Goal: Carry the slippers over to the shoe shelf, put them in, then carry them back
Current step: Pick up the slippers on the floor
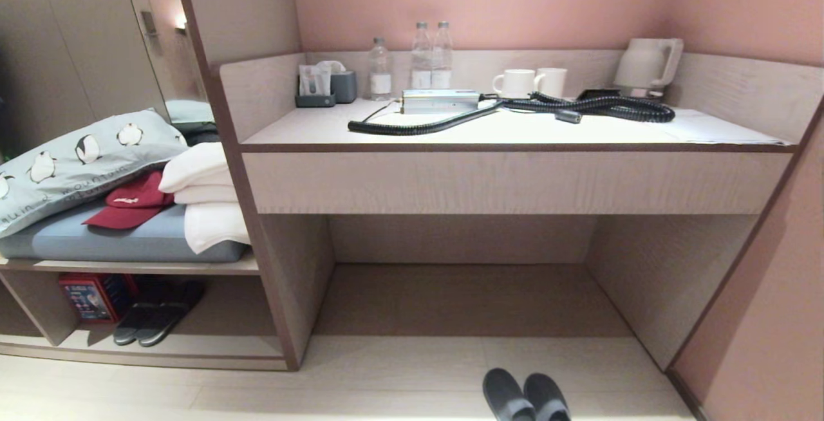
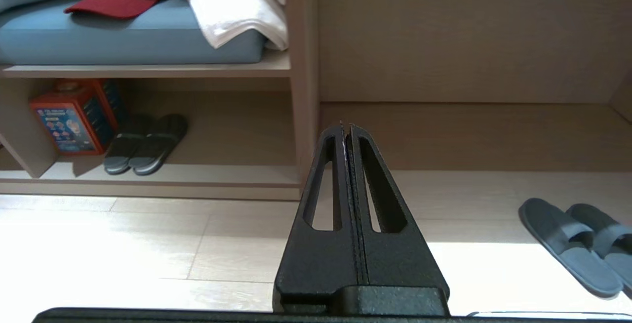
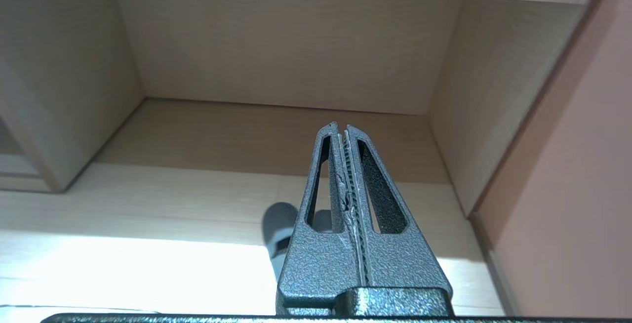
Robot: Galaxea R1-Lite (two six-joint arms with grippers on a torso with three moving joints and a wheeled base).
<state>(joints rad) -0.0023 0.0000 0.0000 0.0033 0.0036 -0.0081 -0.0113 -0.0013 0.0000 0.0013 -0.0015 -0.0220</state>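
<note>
In the head view, neither arm is seen; the slippers [image 1: 526, 396] are set side by side on the pale floor [image 1: 386, 369] at the bottom edge, just in front of the desk recess [image 1: 463, 279]. On the desk top [image 1: 309, 128] are shown three water bottles [image 1: 421, 57], two white mugs [image 1: 531, 82], a pale kettle [image 1: 649, 64], a coiled black hose [image 1: 579, 109] and a small tray of sachets [image 1: 317, 86], none of which appears in the wrist views. To the left, the shoe shelf [image 1: 212, 344] is seen holding a blacker pair of slippers [image 1: 154, 318] and a red box [image 1: 90, 295]; above it a blue cushion [image 1: 116, 241] carries a red cap [image 1: 132, 205], folded white towels [image 1: 206, 196] and a penguin-print pillow [image 1: 77, 157] whose lettering cannot be read whole. In the left wrist view, the left gripper [image 2: 345, 128] is shown with its fingers pressed together, empty, held above the floor; the grey-blue pair lies off to one side, well apart from it, and the box's printed label is too small to read. In the right wrist view, the right gripper [image 3: 342, 128] is likewise seen pressed together and empty, pointed into the recess, with the toes of the pair partly hidden behind its fingers.
</note>
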